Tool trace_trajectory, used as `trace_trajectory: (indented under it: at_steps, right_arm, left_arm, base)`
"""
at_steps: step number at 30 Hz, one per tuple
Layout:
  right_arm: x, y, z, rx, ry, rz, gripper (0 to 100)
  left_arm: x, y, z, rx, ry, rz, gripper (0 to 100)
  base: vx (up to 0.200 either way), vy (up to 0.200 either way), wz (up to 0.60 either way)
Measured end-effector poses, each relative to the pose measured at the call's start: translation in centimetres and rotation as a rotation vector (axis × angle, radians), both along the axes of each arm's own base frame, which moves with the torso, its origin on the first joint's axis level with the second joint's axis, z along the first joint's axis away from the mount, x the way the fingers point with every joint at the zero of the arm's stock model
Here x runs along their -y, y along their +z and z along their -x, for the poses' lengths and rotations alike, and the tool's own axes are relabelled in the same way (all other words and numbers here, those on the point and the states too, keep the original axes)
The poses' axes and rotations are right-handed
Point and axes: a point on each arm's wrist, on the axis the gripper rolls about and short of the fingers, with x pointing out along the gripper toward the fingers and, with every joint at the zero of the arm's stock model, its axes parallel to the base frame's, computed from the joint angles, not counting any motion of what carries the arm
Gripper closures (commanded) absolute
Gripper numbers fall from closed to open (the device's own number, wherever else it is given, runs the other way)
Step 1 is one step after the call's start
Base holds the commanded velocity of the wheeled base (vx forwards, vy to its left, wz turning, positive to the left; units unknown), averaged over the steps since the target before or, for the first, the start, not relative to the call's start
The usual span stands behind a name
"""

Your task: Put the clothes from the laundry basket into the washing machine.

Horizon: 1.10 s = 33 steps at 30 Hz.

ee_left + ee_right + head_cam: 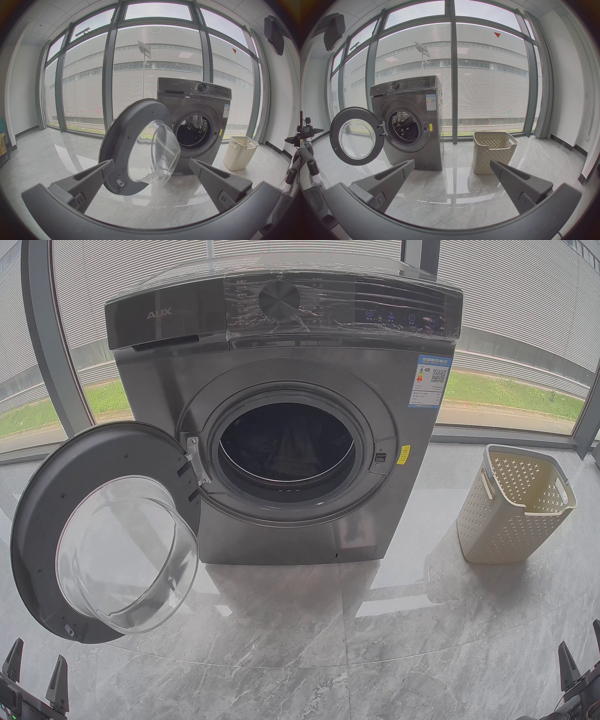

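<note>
A grey front-loading washing machine (pixel 281 427) stands ahead of me against the windows, its round door (pixel 106 534) swung wide to the left. Inside the drum (pixel 287 446) lies something dark. A cream perforated laundry basket (pixel 515 502) stands on the floor to the machine's right; its inside looks empty from here. My left gripper (pixel 34 671) is low at the near left, open, holding nothing. My right gripper (pixel 581 652) is low at the near right, also open and empty. The machine (pixel 193 125) and basket (pixel 240 152) lie well beyond the left gripper (pixel 151 165); the basket (pixel 493 151) lies beyond the right gripper (pixel 452 167).
Polished grey marble floor (pixel 325 640) stretches between me and the machine. The open door juts out over the floor on the left. Floor-to-ceiling windows (pixel 519 334) run behind the machine and basket.
</note>
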Motion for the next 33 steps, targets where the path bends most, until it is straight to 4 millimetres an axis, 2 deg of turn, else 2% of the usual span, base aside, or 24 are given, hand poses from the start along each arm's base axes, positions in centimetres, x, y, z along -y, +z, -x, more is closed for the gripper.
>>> trace_trajectory:
  at_steps: [4, 10, 18, 24, 33]
  right_arm:
    - [0.00, -0.01, 0.00, 0.000, -0.001, 0.000, 0]
    - [0.00, -0.02, -0.01, -0.001, 0.000, 0.000, 0]
    - [0.00, -0.01, -0.01, -0.001, 0.000, 0.000, 0]
    - [0.00, 0.00, -0.01, -0.001, -0.001, 0.000, 0]
    - [0.00, 0.00, -0.01, -0.001, -0.001, 0.000, 0]
  left_arm:
    - [0.00, 0.00, 0.00, -0.001, 0.001, -0.001, 0]
    - [0.00, 0.01, 0.00, 0.000, 0.001, -0.001, 0]
    - [0.00, 0.01, -0.01, -0.001, 0.000, 0.000, 0]
    - [0.00, 0.01, -0.02, -0.002, 0.000, 0.000, 0]
    - [0.00, 0.01, -0.02, -0.001, -0.002, 0.000, 0]
  base:
    - [0.000, 0.200, 0.00]
    - [0.000, 0.000, 0.00]
    - [-0.200, 0.000, 0.00]
    - [0.000, 0.000, 0.00]
    - [0.000, 0.200, 0.00]
